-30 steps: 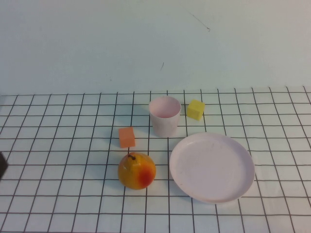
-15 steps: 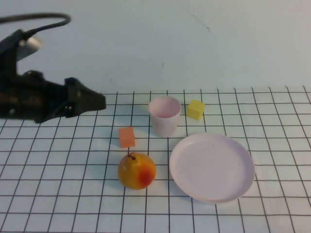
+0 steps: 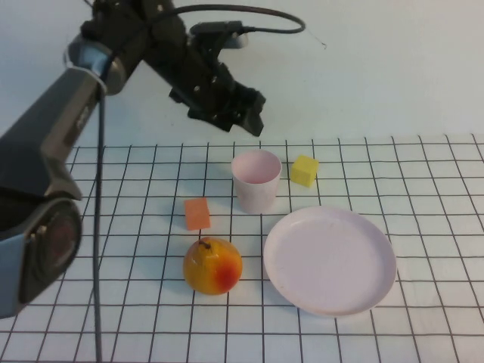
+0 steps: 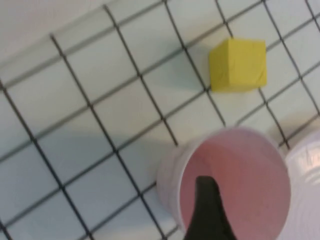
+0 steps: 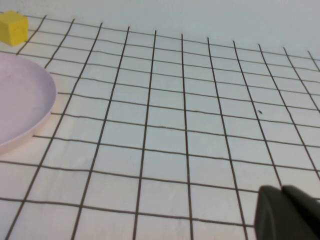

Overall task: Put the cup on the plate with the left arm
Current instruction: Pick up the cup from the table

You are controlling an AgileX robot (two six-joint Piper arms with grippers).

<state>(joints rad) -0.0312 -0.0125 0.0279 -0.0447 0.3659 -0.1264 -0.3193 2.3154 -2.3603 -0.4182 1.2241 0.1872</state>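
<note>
The pale pink cup stands upright on the grid cloth, just behind the round pink plate. My left arm reaches in from the left, and its gripper hangs in the air above and behind the cup, open and holding nothing. In the left wrist view I look down into the cup, and one black finger shows over its mouth. The plate's rim lies beside the cup. My right gripper shows only in its own wrist view, low over the cloth to the right of the plate, shut and empty.
A yellow cube sits close to the cup's right, also seen as the yellow cube from the left wrist. An orange block and a pear lie left of the plate. The left arm's cable hangs at the left.
The left arm has swung in from the left edge and come down across the back of the table to above the cup. Cup, plate and the other objects have not moved.
</note>
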